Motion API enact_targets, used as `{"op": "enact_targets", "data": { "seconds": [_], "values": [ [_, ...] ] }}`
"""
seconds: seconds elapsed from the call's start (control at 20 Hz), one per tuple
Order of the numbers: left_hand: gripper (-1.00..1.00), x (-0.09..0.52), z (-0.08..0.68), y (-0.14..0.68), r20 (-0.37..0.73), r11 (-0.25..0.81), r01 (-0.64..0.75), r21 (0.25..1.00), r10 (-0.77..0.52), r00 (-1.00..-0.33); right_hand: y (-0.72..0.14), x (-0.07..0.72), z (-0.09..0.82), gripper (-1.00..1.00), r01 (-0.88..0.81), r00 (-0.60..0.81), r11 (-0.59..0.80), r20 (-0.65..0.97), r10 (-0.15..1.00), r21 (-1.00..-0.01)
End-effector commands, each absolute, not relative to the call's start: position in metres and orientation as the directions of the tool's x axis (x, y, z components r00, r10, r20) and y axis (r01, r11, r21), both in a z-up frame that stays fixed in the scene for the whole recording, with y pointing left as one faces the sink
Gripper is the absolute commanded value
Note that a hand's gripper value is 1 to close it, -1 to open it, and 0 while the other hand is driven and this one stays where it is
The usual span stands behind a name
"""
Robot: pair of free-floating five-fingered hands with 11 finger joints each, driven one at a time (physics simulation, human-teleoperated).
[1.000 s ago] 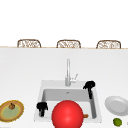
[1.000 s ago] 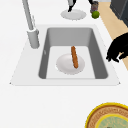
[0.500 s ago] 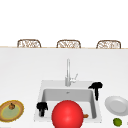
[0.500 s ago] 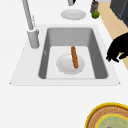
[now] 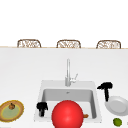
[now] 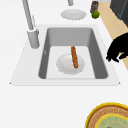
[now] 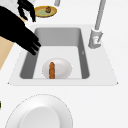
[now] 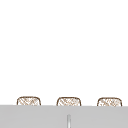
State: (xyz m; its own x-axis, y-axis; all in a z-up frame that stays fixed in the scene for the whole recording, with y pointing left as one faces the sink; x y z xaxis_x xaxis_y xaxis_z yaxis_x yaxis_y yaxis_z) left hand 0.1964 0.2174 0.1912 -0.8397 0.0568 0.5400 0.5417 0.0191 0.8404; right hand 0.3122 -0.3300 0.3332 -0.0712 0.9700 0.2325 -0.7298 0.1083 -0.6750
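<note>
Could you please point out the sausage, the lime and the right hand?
sausage (image 6: 74, 57), left side view, middle of its length.
lime (image 5: 117, 122), front view, its centre.
right hand (image 5: 106, 86), front view, its palm.

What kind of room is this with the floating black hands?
Most likely a kitchen. There is a sink with a tall faucet, a white plate holding a sausage in its basin, and chairs behind the counter.

A: Red ball (image 5: 67, 114) blocks most of the sink basin (image 5: 50, 96) in front view; its bottom is cut off.
B: Yellow plate (image 6: 110, 117) clipped at left side view's corner.
</note>
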Motion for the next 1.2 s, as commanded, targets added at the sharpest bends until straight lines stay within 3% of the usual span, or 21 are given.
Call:
{"op": "enact_targets", "data": {
  "seconds": [0.0, 0.85, 0.95, 1.15],
  "values": [
    [0.00, 0.196, 0.191, 0.217, 0.540, 0.019, 0.542, 0.840, 0.057, -0.840, -0.353, 0.294, 0.338, -1.00, -0.751, -0.064, 0.108, 0.235, 0.970, -0.651],
    [0.00, 0.196, 0.191, 0.217, 0.540, 0.019, 0.542, 0.840, 0.057, -0.840, -0.458, 0.189, 0.341, -1.00, -0.736, -0.067, 0.118, 0.246, 0.967, -0.666],
    [0.00, 0.196, 0.191, 0.217, 0.540, 0.019, 0.542, 0.840, 0.057, -0.840, -0.459, 0.177, 0.335, -1.00, -0.770, -0.037, 0.132, 0.250, 0.968, -0.624],
    [0.00, 0.196, 0.191, 0.217, 0.540, 0.019, 0.542, 0.840, 0.057, -0.840, -0.475, 0.145, 0.320, -1.00, -0.741, -0.046, 0.126, 0.237, 0.970, -0.659]
  ]
}}
